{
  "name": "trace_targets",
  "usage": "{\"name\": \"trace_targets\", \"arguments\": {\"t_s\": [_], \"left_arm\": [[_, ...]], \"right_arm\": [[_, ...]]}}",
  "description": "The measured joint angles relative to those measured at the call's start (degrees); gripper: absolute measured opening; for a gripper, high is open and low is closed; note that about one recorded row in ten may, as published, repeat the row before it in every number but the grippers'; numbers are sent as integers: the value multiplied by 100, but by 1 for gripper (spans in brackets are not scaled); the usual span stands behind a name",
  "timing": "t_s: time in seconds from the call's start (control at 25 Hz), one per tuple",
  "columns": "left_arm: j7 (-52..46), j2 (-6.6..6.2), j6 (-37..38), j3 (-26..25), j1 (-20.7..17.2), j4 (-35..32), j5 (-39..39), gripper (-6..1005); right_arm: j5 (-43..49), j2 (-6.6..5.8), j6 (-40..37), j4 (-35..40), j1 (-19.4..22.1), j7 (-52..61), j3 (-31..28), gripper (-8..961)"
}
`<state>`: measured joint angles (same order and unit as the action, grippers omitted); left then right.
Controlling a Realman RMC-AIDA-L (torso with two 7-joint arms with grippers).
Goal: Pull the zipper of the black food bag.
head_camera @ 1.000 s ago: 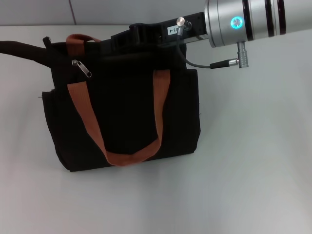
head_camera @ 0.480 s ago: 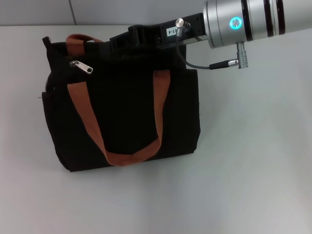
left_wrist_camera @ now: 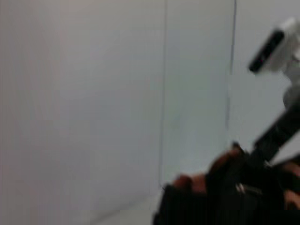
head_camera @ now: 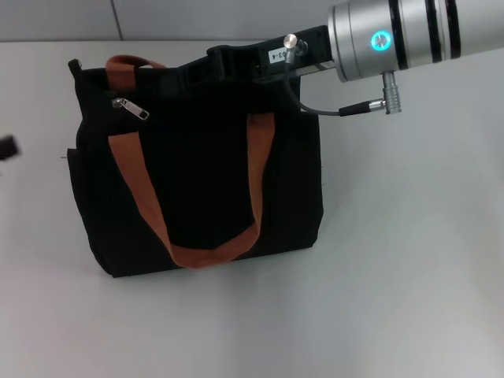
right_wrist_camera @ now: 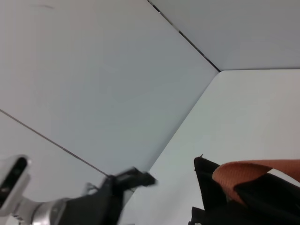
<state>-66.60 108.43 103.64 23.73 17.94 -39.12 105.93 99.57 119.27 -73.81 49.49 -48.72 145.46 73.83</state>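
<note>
— Any writing to read?
— Only one spot: a small white label (head_camera: 275, 55) on the black mount of the right arm (head_camera: 409, 35), above the bag (head_camera: 205, 173). Printed with a few dark characters, something like "03-4", turned sideways and too small to read with certainty.
— Anything on the bag itself?
— No brand, tag or print legible there. Nothing readable in either wrist view.

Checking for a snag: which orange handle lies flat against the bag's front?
The long strap looping across the black food bag; the other handle arches above the top edge.
</note>
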Motion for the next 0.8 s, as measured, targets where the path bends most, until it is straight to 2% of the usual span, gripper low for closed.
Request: {"name": "trace_targets", "arguments": {"t_s": [0.16, 0.4, 0.6, 0.8], "left_arm": [[50, 191, -219, 36, 308, -34, 605, 784], [52, 505, -799, 101, 473, -306, 849, 781], [112, 575, -681, 321, 539, -381, 844, 779], [180, 645, -710, 337, 635, -383, 846, 778]], "right_arm": [[0, 0, -5, -1, 19, 1, 0, 224], [0, 0, -48, -7, 11, 4, 1, 224], [0, -1, -40, -13, -23, 12, 17, 224], [8, 4, -6, -228, -250, 27, 39, 224]]}}
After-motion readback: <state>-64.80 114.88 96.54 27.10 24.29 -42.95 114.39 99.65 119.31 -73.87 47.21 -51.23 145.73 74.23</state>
